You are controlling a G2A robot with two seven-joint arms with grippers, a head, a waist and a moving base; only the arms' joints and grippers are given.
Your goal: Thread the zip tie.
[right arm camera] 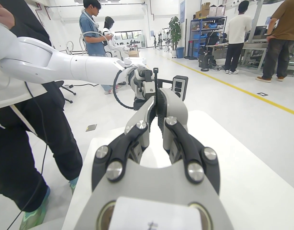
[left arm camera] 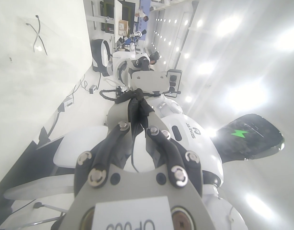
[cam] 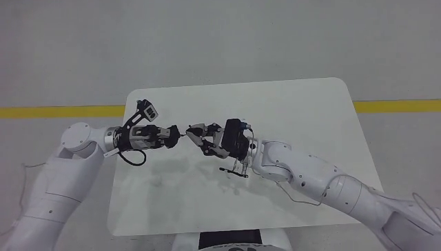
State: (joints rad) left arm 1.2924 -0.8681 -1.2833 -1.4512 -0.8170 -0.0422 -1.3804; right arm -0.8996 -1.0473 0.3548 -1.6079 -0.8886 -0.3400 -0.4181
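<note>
Both grippers meet tip to tip above the left part of the white table [cam: 296, 106]. My right gripper [right arm camera: 157, 102] is shut on a black zip tie [right arm camera: 156, 82], whose square head sticks up past the fingertips. In the top view the zip tie [cam: 184, 133] bridges the small gap between my left gripper [cam: 175, 134] and my right gripper [cam: 192, 132]. My left gripper [left arm camera: 137, 104] is shut on the strap of the zip tie [left arm camera: 133, 149], which trails back between its fingers. The right gripper [left arm camera: 149, 82] faces it straight on.
Two spare black zip ties [left arm camera: 38, 34] lie crossed on the table; in the top view these spare zip ties [cam: 233, 172] cannot be seen. The table's near-left edge [cam: 117, 203] is close under the left arm. Open tabletop stretches to the right.
</note>
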